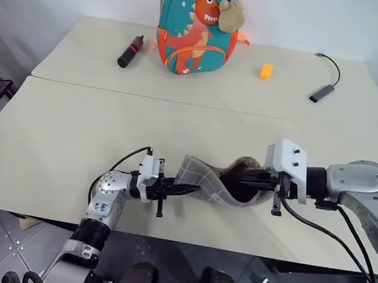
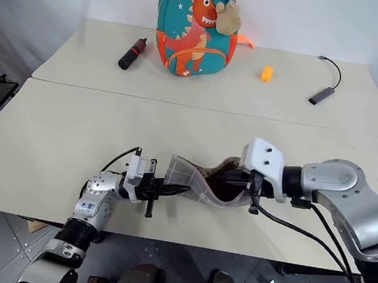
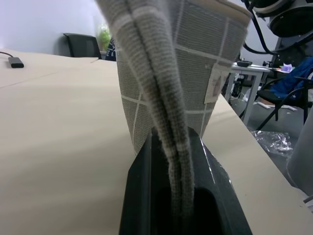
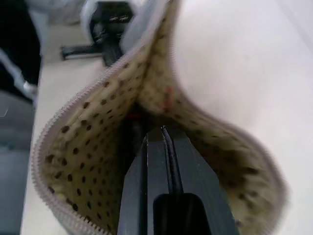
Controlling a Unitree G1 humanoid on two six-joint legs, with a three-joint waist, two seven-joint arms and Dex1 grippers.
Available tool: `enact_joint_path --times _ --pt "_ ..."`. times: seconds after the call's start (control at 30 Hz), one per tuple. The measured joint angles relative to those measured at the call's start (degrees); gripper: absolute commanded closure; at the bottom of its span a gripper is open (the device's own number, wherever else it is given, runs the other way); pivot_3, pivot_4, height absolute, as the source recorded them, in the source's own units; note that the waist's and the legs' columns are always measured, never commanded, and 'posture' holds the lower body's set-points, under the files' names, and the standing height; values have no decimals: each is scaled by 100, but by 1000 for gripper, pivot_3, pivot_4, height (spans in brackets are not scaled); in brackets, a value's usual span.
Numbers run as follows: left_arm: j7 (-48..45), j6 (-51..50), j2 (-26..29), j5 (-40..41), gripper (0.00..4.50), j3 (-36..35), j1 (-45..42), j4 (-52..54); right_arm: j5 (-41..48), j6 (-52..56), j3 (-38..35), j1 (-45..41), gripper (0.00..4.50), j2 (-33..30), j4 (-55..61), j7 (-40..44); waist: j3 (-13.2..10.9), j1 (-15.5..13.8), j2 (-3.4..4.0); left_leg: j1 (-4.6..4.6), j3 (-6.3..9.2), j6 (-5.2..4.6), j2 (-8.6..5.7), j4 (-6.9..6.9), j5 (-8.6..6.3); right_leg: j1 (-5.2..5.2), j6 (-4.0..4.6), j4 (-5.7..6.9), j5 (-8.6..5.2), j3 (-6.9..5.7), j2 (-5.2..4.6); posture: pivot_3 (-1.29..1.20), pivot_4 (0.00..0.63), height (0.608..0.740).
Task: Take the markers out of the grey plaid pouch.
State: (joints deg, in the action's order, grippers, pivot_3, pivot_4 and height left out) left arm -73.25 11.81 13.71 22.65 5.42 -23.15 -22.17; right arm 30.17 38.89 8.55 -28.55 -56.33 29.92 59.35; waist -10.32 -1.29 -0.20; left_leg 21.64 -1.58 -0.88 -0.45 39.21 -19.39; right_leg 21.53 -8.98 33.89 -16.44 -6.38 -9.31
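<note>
1. Two pale desks butt together; grey floor below.
2. Left end effector pinches pouch end, near front edge.
3. Right end effector pressed together inside pouch mouth.
4. Backpack on far desk.

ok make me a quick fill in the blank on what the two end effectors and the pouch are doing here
1. The left end effector is shut on one end of the grey plaid ____.
2. The right end effector reaches into the pouch's open mouth with its fingers ____.
3. The pouch's lining is cream with dark ____.
4. On the far table, the small orange block lies to the robot's ____ of the dinosaur backpack.

Missing words: pouch; shut; dots; right
</note>
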Motion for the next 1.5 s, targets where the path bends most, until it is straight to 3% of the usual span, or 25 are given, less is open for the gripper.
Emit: enact_joint_path --times 0.03,0.13,0.3,0.8,1.07,1.17,1.27,1.5 --pt "4 4 -4 -6 4500 2 7 7 0 103 83 -104 4462 37 76 -9 0 6 0 0 1 0 3 0 0 0 0 0 0 0 0 0 150 740" --pt "27 9 -35 -22 4500 27 28 55 17 636 406 -467 3897 92 381 -80 0 2 0 -1 15 0 10 0 0 1 0 0 0 0 0 0 150 740" --pt "44 8 -37 -38 4500 31 69 111 -483 782 887 -680 2243 10 517 -130 0 -6 0 1 13 -2 -4 0 -2 1 1 0 0 1 -3 0 150 740" --pt "56 -21 -28 -40 4500 82 138 203 -1996 551 2265 -1341 2243 -128 189 576 0 11 0 0 12 -2 -5 0 -2 1 1 0 0 3 -2 0 150 740" --pt "115 -29 -40 -49 4500 88 135 202 -2945 365 2993 -1741 2243 394 -365 822 1 17 1 0 11 -1 -6 1 -2 2 1 2 0 2 -1 0 150 740" --pt "126 -28 -39 -51 4500 114 133 201 -3099 300 3060 -1736 2832 442 -426 939 1 17 1 0 10 -1 -6 1 -2 2 1 2 0 2 -1 0 150 740" --pt "127 -28 -28 -53 4500 127 133 199 -3216 215 3021 -1728 3733 525 -482 972 1 17 1 -1 9 -1 -6 1 -2 1 1 2 0 3 -1 0 150 740" --pt "145 -28 -29 -44 4500 119 132 204 -3216 82 2699 -1535 3852 635 -535 967 1 15 1 -1 7 -1 -6 1 -2 2 1 2 0 2 -1 0 150 740"
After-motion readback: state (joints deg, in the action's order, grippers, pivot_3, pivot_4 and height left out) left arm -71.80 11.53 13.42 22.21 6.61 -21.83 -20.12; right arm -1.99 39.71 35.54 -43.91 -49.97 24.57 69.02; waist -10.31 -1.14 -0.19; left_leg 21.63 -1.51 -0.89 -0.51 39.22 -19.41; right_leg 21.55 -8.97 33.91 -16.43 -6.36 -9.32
